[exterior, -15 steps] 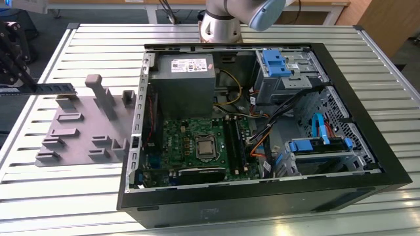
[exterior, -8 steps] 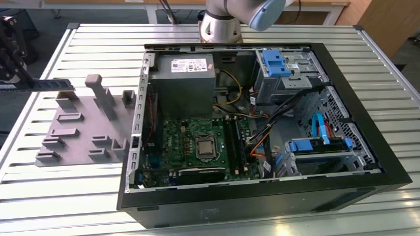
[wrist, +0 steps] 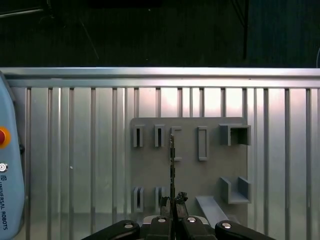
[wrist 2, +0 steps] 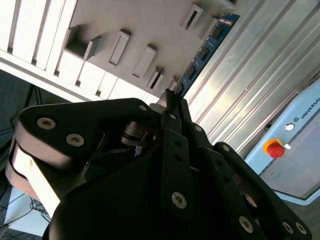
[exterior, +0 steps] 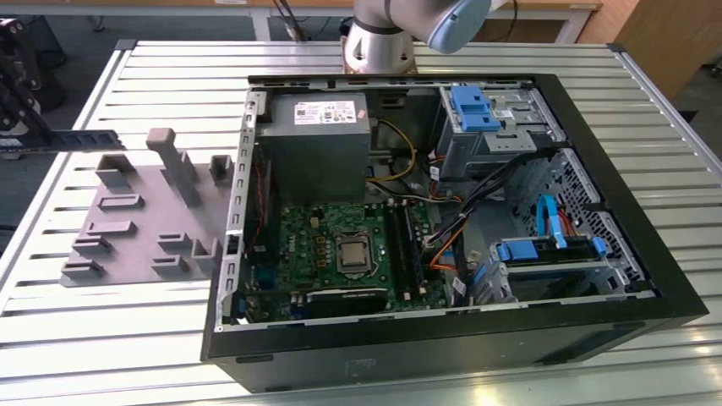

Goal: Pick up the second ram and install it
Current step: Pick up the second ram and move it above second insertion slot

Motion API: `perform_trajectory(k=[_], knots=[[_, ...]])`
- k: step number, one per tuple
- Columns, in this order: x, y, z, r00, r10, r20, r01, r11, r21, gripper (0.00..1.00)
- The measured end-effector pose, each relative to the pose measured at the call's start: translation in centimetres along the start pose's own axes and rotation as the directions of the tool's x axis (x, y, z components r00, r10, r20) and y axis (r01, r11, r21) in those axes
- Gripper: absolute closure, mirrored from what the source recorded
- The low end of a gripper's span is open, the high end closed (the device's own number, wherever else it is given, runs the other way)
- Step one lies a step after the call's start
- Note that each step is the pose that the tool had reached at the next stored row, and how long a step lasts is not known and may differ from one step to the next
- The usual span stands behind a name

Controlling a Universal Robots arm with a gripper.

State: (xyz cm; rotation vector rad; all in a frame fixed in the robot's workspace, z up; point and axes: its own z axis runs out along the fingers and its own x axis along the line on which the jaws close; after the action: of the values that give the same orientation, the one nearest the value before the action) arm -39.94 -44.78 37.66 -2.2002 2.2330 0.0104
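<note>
The second ram [exterior: 79, 139] is a thin dark blue strip held level above the far end of the grey slotted fixture [exterior: 147, 211], at the exterior view's left. My gripper [exterior: 32, 139] is shut on one end of it. The second wrist view shows the black fingers [wrist 2: 172, 117] pinched on the ram [wrist 2: 207, 47], which reaches out over the fixture [wrist 2: 140, 30]. Seen edge-on in the first wrist view, the ram [wrist: 172, 160] rises from the gripper [wrist: 172, 202] over the fixture [wrist: 210, 172]. The open computer case [exterior: 631, 254] lies to the right, with the motherboard [exterior: 327, 245] and its black memory slots [exterior: 404, 245].
The arm's base [exterior: 378, 38] stands behind the case. A light blue pendant with a red button [wrist 2: 282, 150] [wrist: 6, 175] lies on the slatted metal table [exterior: 158, 338]. The table's edge [wrist: 160, 72] runs beyond the fixture. Cables and drive cages [exterior: 542, 254] fill the case's right half.
</note>
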Motion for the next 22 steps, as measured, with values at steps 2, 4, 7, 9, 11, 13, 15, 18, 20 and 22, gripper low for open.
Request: perform_trajectory(k=[2, 4, 7, 9, 11, 13, 15, 18, 20, 22], knots=[[-0.01, 0.00, -0.21, 1.0000, 0.000, 0.0000, 0.000, 1.0000, 0.0000, 0.86], [-0.02, 0.00, -0.39, 1.0000, 0.000, 0.0001, 0.000, 1.0000, 0.0001, 0.86], [-0.03, 0.00, -0.66, 1.0000, 0.000, 0.0000, 0.000, 1.0000, 0.0000, 0.86], [-0.03, 0.00, -0.87, 1.0000, 0.000, 0.0000, 0.000, 1.0000, 0.0000, 0.86], [-0.04, 0.00, -1.03, 1.0000, 0.000, 0.0001, 0.000, 1.0000, 0.0001, 0.86], [-0.04, 0.00, -1.07, 1.0000, 0.000, 0.0002, 0.000, 1.0000, 0.0002, 0.86], [-0.04, 0.00, -1.10, 1.0000, 0.000, 0.0000, 0.000, 1.0000, 0.0000, 0.86], [-0.05, -0.02, -1.11, 1.0000, 0.000, -0.0001, 0.000, 1.0000, -0.0002, 0.86], [-0.05, -0.09, -1.11, 1.0000, 0.000, -0.0001, 0.000, 1.0000, -0.0002, 0.86], [-0.04, -0.19, -1.11, 1.0000, 0.000, -0.0001, 0.000, 1.0000, -0.0001, 0.86]])
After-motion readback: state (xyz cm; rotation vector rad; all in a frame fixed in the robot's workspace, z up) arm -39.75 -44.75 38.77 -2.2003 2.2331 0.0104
